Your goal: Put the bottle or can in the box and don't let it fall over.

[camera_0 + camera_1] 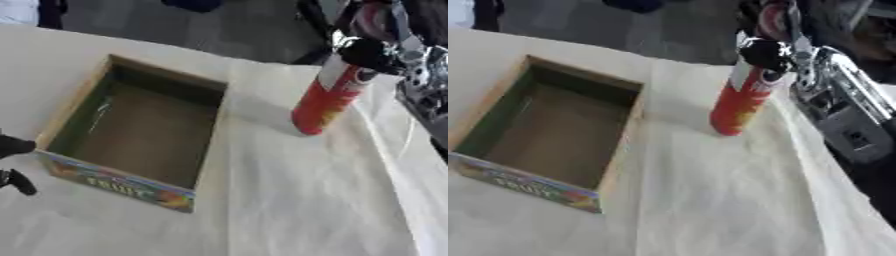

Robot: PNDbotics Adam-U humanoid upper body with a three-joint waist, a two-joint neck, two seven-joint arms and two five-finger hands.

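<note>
Left eye view shows your right hand [376, 52] curled round the top of the red can [328, 100], which stands slightly tilted on the cloth-covered table [297, 200], apart from the open cardboard box [131, 127] to its left. The box's near wall carries a colourful print that seems to read "FRUIT", though it's blurred; any writing on the can is unreadable. Your left hand [13, 165] shows only dark fingertips at the left edge, so you can't tell its pose
</note>
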